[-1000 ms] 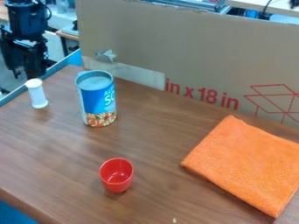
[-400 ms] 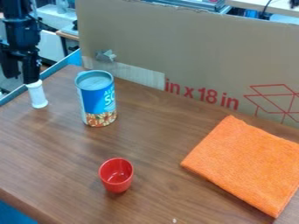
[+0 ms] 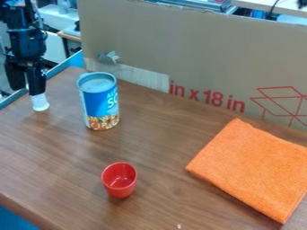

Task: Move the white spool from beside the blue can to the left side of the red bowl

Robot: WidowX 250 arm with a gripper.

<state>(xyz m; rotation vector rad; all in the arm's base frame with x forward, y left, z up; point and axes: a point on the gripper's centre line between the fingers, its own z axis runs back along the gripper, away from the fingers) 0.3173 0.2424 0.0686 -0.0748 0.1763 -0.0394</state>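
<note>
Gripper [image 3: 28, 91] moves down and slightly right in the frame since the earlier views — now at the upper left, fingers pointing down. Pincer spread, a gap showing between its two fingers. One finger overlaps the top of the white bottle [image 3: 40, 103]; cannot tell whether they touch. Bottle stands near the table's far left edge, in the upper left of the frame, same spot as before, its upper part hidden behind that finger.

Just right of the bottle, well apart from the cup, a blue can [image 3: 101, 101] stands upright, nuts or similar pictured round its lower part. Red cup [image 3: 119, 179] sits lower, left of centre, mouth up, inside visible. Orange cloth [image 3: 255, 166] lies flat at the right, folded, one corner toward the bottom edge. Brown wooden table [image 3: 162, 139] under all of these; cardboard [image 3: 198, 49] stands along its back — red print, a strip of tape at lower left.
</note>
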